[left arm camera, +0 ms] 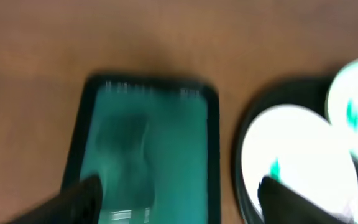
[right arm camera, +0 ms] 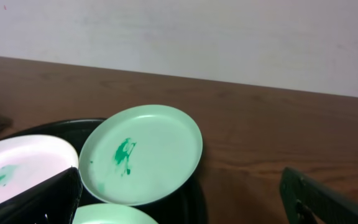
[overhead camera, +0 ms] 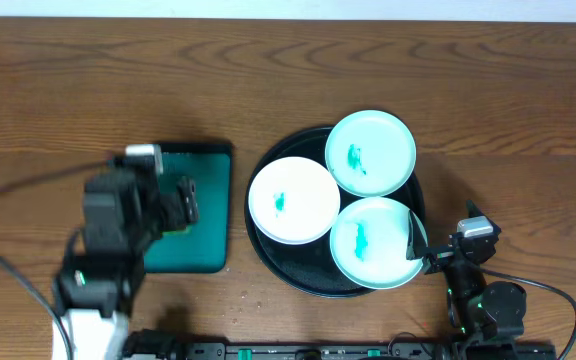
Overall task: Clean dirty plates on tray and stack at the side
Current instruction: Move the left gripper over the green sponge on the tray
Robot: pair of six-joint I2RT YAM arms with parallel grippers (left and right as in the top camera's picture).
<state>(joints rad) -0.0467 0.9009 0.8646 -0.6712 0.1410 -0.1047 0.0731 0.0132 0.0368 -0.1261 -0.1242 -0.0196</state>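
Spanning every view, the wooden worktop (overhead camera: 68, 80) is seen bearing one round black tray (overhead camera: 273, 258) and, just beside it, one dark green sponge tray (overhead camera: 208, 225). Three plates are counted on the black tray, each smeared teal at the centre: one white plate (overhead camera: 293, 200), one far mint plate (overhead camera: 370, 152) and one near mint plate (overhead camera: 368, 245). The left fingers (left arm camera: 67, 202) are spread wide above the sponge tray, with nothing held. The right fingers (right arm camera: 42, 202) are likewise parted wide and empty at the near mint plate's rim; contact cannot be judged.
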